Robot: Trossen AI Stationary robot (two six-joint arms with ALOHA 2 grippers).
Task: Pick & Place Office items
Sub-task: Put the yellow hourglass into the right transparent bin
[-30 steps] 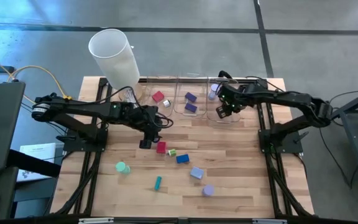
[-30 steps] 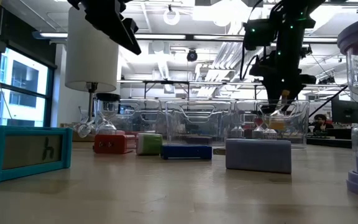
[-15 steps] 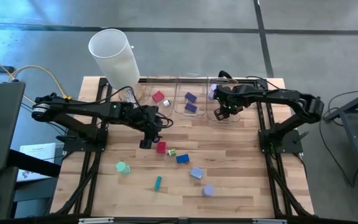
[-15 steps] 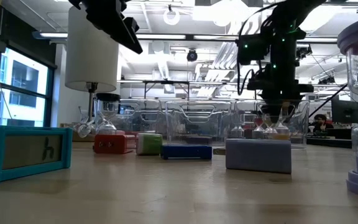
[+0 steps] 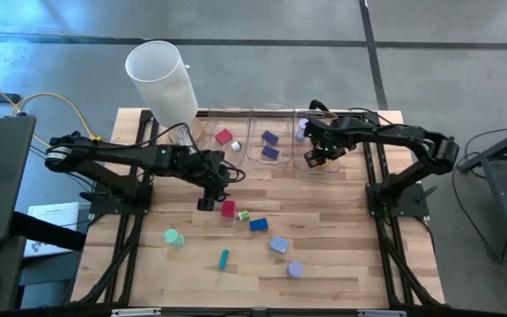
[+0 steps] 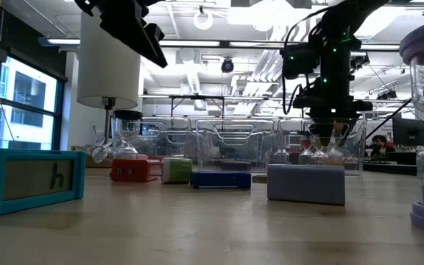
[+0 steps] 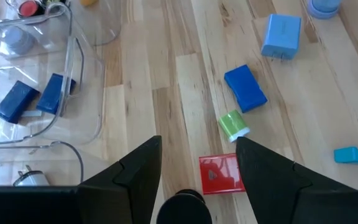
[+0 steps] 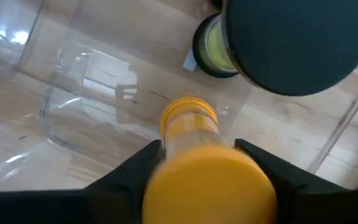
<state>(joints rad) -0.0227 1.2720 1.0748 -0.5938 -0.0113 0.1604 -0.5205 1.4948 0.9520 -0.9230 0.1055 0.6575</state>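
Right gripper [image 5: 312,158] poised over right-hand clear bin [image 5: 324,169], orange sand timer between slackening fingers, apparently for drop-in. Left gripper [image 5: 207,203] hovers half-open, empty, above red block [image 7: 221,174], likely next pick.

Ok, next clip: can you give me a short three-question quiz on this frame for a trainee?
1. Pick one: the right gripper is over A) the rightmost clear bin, B) the loose pieces mid-table, C) the white cylinder.
2. True or false: the left gripper is shut on the red block.
3. Fill in: the sand timer nearest the right wrist camera is coloured ___.
Key: 1 A. 2 False: it is open, above the block. 3 Orange.
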